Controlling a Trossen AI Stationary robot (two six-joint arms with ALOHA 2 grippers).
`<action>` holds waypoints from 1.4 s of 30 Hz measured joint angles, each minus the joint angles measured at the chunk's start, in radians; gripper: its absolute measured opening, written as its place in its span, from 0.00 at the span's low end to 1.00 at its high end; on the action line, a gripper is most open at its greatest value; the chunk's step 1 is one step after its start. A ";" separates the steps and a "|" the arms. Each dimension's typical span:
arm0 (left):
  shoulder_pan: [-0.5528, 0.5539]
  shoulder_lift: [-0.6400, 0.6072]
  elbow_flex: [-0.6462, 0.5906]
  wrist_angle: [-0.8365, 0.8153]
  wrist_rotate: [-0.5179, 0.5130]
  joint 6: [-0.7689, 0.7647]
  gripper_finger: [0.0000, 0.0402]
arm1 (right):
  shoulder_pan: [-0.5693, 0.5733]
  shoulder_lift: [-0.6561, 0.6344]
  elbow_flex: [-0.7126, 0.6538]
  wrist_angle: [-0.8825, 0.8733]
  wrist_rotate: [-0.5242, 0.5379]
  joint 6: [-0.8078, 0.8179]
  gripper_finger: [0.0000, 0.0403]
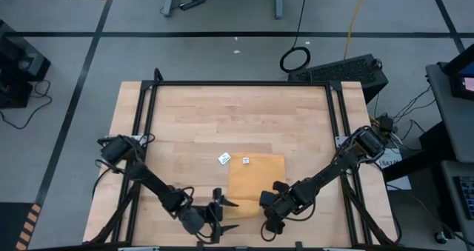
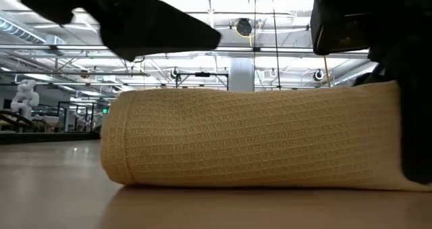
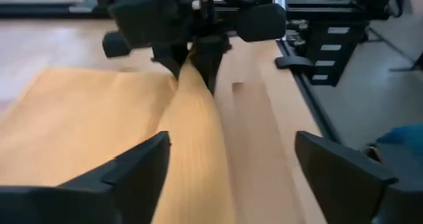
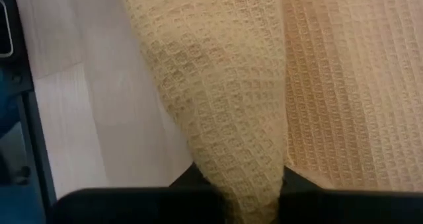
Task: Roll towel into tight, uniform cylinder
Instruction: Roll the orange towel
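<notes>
The towel (image 1: 255, 178) lies partly rolled at the near edge of the wooden surface (image 1: 222, 118), its rolled end pinched in the closed right pincer (image 1: 272, 209), while the left pincer (image 1: 216, 215) stands wide open at the roll's other end, holding nothing.

Left gripper (image 3: 228, 168) spread open over towel (image 3: 99, 125) roll; right gripper (image 3: 195, 62) pinching roll's far end.
</notes>
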 joint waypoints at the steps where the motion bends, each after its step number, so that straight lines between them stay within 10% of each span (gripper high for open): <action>1: 0.004 0.004 0.008 -0.001 -0.003 0.026 0.84 | 0.000 0.000 0.000 0.001 -0.001 0.015 0.03; 15: 0.029 0.013 0.050 -0.169 -0.061 0.064 0.93 | 0.000 0.000 -0.001 0.045 -0.003 0.096 0.03; 29: 0.144 0.013 0.050 -0.277 0.239 0.011 0.90 | -0.020 0.000 -0.001 0.050 0.000 0.080 0.03; 35: 0.174 0.013 0.050 -0.326 0.287 -0.017 0.71 | -0.021 0.000 -0.001 0.052 0.002 0.044 0.03; 42: 0.196 0.013 0.050 -0.326 0.468 -0.040 0.26 | -0.021 0.000 0.002 0.056 0.004 -0.018 0.04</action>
